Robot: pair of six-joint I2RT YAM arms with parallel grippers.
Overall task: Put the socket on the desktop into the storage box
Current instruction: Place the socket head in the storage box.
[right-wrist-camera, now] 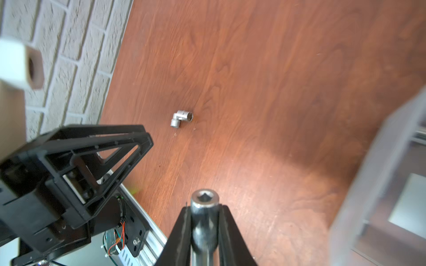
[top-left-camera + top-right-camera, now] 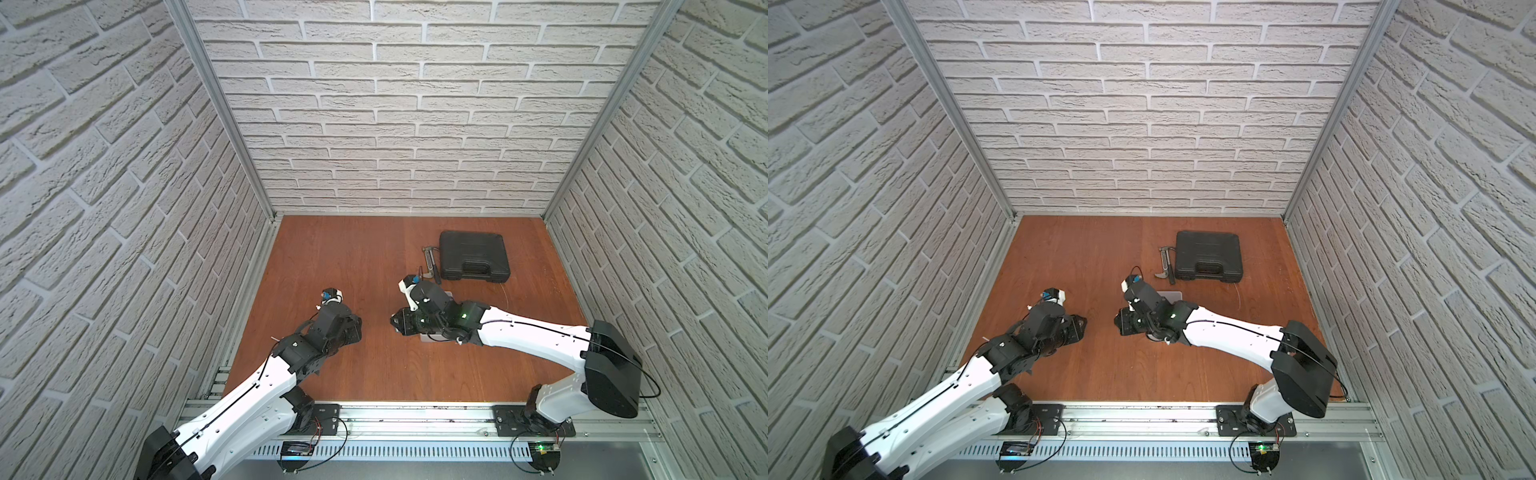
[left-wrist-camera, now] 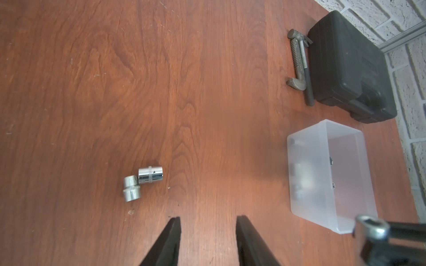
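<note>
Right jaws clamp 1 socket (image 1: 204, 207) near the storage box (image 3: 302, 207); left jaws gape empty, 2 sockets (image 3: 150, 176) ahead.

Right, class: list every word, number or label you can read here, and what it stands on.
No text is readable.
Black tool case: faint raised panel on lid, nothing legible.
Shiny socket: tiny marks near its band, too small.
Held socket: no stamp visible.

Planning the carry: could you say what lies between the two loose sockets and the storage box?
Only bare desktop separates sockets and storage box, per the left wrist view.
</note>
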